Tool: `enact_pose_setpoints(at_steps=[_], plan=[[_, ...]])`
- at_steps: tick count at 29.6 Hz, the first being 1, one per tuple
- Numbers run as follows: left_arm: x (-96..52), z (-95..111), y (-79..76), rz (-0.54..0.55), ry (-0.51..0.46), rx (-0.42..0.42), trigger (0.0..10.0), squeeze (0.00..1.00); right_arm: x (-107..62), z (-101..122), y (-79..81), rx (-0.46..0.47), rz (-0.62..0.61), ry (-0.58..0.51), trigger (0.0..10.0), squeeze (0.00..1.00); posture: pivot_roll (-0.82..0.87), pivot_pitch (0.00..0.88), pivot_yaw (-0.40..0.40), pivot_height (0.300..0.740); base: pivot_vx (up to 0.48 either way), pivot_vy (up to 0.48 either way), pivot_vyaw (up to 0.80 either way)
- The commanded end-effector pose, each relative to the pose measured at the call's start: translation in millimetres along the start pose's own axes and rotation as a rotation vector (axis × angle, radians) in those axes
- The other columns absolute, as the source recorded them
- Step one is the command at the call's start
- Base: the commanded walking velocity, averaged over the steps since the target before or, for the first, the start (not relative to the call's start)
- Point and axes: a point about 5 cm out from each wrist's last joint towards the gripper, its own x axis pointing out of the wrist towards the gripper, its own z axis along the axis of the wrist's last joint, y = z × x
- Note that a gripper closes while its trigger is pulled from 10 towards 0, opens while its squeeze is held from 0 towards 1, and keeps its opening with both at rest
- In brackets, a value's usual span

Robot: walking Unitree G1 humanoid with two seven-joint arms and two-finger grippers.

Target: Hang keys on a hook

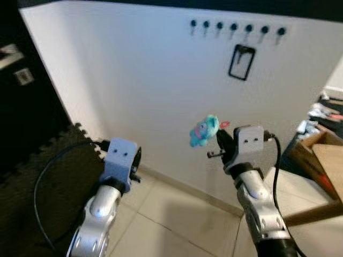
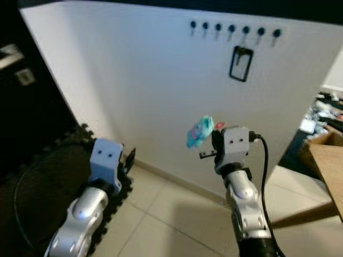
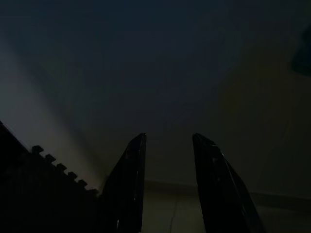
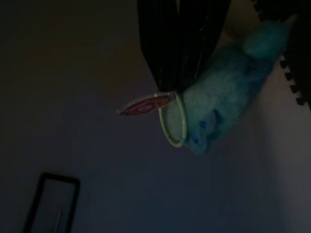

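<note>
Raising your right gripper (image 1: pixel 221 140), clamped on the keyring (image 4: pixel 172 120) with its blue plush charm (image 1: pixel 204 130), toward the hook row (image 1: pixel 233 25) at 12 o'clock risks the small ring missing a peg; left gripper (image 3: pixel 167 184) idles narrowly parted.

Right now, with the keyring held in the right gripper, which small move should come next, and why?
Probably raise the right gripper toward the row of hooks. It is shut on the keyring with its blue plush charm, well below the hooks. One hook already carries a black rectangular item, so aim for a free one.
</note>
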Motion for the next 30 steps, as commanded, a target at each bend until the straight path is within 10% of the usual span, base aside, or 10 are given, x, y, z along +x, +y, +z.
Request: enact_pose_setpoints(at_steps=[1,30], plan=[[-0.3,-3.5,-1.5,-0.005,0.013,0.004,10.0,0.0,-1.7,-3.5,-0.3,0.012,-0.006,0.009,10.0,0.0,0.11,0.104,0.001,0.74,0.0,0.0,0.0],[-0.4,-3.2,0.2,0.003,0.014,-0.005,10.0,0.0,0.1,-5.3,-3.2,0.011,-0.044,0.019,10.0,0.0,0.11,0.11,0.006,0.74,0.0,0.0,-0.43]])
